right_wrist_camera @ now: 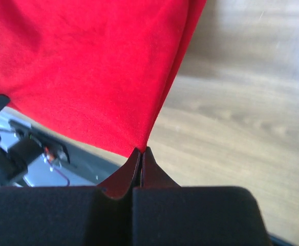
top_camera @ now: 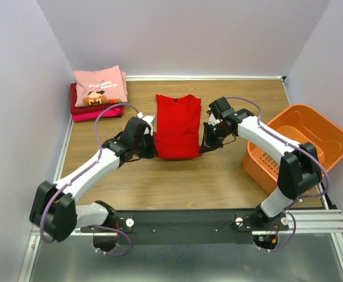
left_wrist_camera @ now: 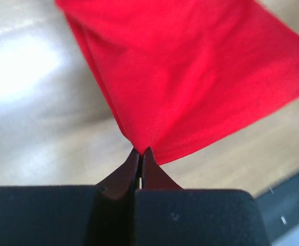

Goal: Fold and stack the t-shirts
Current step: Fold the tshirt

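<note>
Red tee (top_camera: 178, 126): mid worktop (top_camera: 160, 188), folded into a long strip. Collar end twd far edge, hem twd near edge.
L gripper (left_wrist_camera: 141, 151): at tee's near-left corner. Fingers pinched tight on the cloth corner, no gap btwn them. Fabric draws to a point at the tips.
R gripper (right_wrist_camera: 141, 150): at near-right corner of same tee. Fingers likewise closed tight on the hem corner, cloth fanning away frm tips.
Arms: both reach in frm near edge, one each side of the red tee.
Stack: far-left corner of worktop, all folded. Pink tee (top_camera: 101, 85) w/ graphic print on top, dark red tee (top_camera: 75, 101) under it, magenta tee (top_camera: 95, 117) at bottom.
Orange basket (top_camera: 256, 164): at right edge of worktop, well apart frm red tee, just beside R arm.
</note>
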Motion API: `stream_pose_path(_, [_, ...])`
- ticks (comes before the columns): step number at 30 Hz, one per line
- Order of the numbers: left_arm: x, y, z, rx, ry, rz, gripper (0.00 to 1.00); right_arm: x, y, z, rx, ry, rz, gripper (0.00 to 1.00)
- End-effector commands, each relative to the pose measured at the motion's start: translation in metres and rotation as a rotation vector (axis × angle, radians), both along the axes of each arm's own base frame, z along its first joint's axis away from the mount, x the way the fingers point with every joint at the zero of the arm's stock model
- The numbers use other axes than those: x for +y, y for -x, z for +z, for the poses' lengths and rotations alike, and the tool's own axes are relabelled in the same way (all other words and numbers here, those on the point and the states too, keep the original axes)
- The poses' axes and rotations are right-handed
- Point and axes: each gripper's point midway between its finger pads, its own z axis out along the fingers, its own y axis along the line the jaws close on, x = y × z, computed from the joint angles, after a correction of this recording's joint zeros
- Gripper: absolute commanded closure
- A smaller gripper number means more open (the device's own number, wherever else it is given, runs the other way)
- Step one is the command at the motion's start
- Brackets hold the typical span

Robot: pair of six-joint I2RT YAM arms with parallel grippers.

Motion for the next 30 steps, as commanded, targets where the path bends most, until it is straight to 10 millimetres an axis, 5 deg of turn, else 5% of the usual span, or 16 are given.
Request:
stream_pose_path(1, [-0.001,0.036,0.019,0.04,0.069,-0.052,1.0,-0.008,0.031,0.021,0.029,0.032,0.027,0.99])
stream_pose_path(8, [-0.012,0.078,0.047,0.089,0.159,-0.088,1.0,-0.01,0.06,0.056,0.029,0.057,0.03,0.99])
stream_pose_path(13, [-0.016,0.091,0.072,0.103,0.219,-0.078,1.0,-0.01,0.058,0.085,-0.006,0.053,-0.013,0.99])
stream_pose_path(17, [-0.019,0.082,0.074,0.093,0.212,-0.062,1.0,-0.003,0.039,0.102,-0.067,0.034,-0.065,0.99])
stream_pose_path(30, [-0.022,0.028,0.063,0.074,0.156,-0.002,1.0,-0.003,-0.036,0.085,-0.191,0.191,-0.14,0.99])
